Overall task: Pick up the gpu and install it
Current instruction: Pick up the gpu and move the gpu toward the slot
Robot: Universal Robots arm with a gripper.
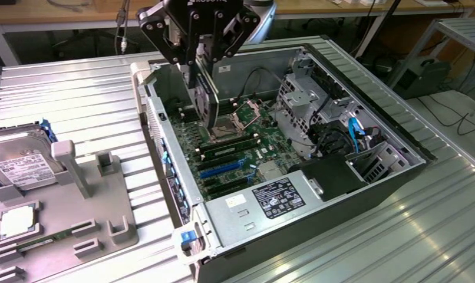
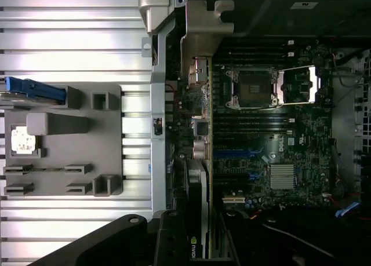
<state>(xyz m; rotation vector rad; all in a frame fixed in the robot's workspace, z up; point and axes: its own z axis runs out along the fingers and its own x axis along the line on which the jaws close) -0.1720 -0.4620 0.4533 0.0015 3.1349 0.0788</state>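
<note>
Above the open computer case [image 1: 363, 200], the fingers [image 1: 177, 47] grasp the gpu [image 1: 211, 103] upright; the wrist view reveals its green logo [image 2: 193, 247].

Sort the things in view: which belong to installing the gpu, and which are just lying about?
Job in hand: gpu; open computer case; motherboard.
Lying about: hard drive; grey parts holder; processor chip.
</note>
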